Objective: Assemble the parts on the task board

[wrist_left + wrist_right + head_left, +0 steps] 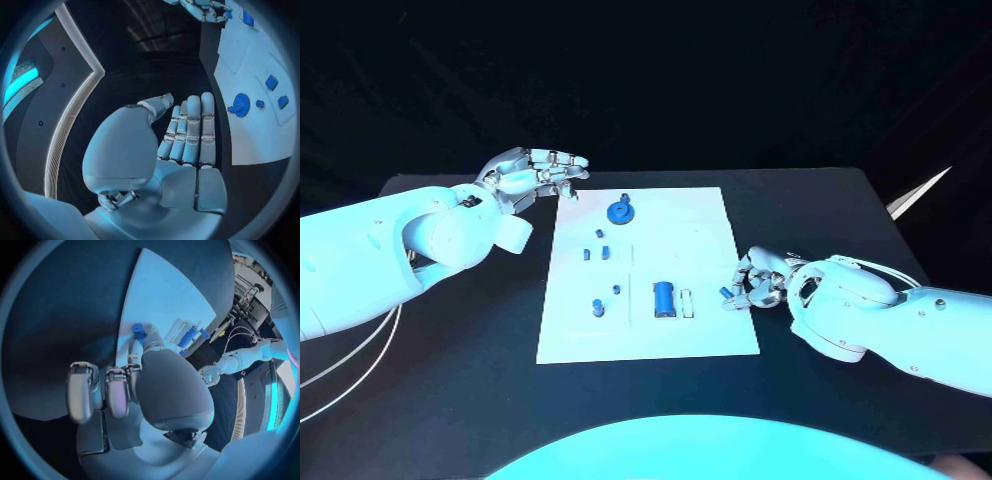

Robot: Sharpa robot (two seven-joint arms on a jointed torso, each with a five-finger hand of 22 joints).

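R robot hand (759, 281) pinching small blue part (728, 293) at board (697, 215) R edge; L robot hand (538, 174) open, hovering off far-L corner. R nearer to slots.

Your right hand (134, 390) curls its fingers (117, 392) over a small blue part (138, 330) (grip unclear) at the white task board (165, 295) edge, above the dark bench (62, 315).

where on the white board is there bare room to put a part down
The task board is bare along its far right, beyond the blue round part, and in the near strip below the blue cylinder. The middle-left is crowded with small blue parts. The right hand holds a blue part at the right edge.
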